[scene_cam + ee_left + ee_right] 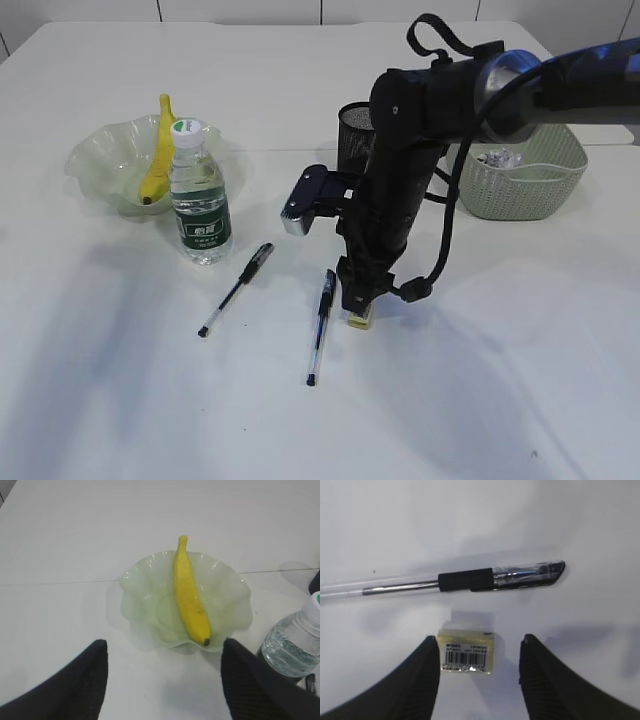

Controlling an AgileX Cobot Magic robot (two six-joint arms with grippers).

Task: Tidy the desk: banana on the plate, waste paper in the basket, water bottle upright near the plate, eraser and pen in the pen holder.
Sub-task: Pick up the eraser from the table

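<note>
The yellow banana lies in the pale green glass plate, and the water bottle stands upright just right of the plate. My left gripper hovers open and empty in front of the plate. My right gripper points straight down at the small yellow eraser, which lies on the table below its open fingers. The fingers are still above the eraser; neither is against it. One pen lies just left of the eraser. A second pen lies near the bottle. Waste paper sits in the basket.
The black mesh pen holder stands behind the right arm, partly hidden by it. The arm reaches in from the upper right across the basket's front. The left arm does not show in the exterior view.
</note>
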